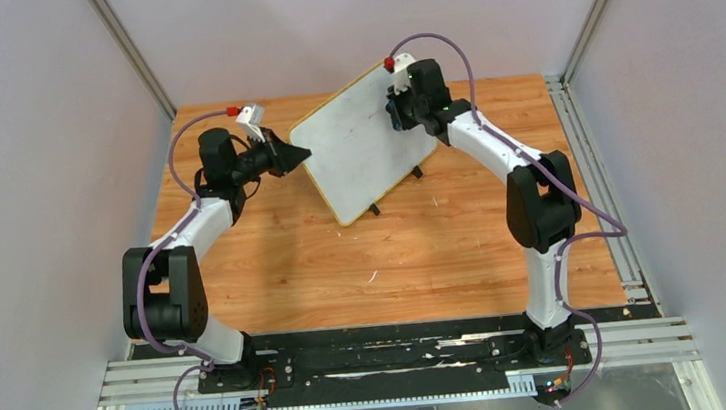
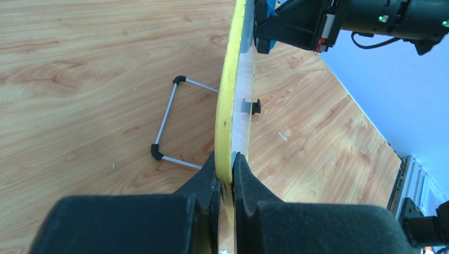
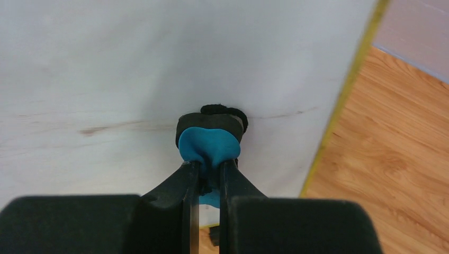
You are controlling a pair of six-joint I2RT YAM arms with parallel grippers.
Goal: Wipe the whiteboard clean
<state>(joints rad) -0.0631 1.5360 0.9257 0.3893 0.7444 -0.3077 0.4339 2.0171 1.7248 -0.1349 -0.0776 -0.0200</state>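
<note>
The whiteboard [image 1: 363, 140] stands propped at the far middle of the bench [image 1: 395, 262], its left rim pinched in the closed left tool [image 1: 304, 154], while the right tool [image 3: 208, 168], clamped on a blue eraser [image 3: 209, 145], meets its face, a faint smear [image 3: 92, 129] running leftward.

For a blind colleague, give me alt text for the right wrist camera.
The right gripper, shut on a blue eraser, presses its black pad against the whiteboard. Faint reddish smears streak the white surface; the yellow rim and wooden table show at right.
</note>
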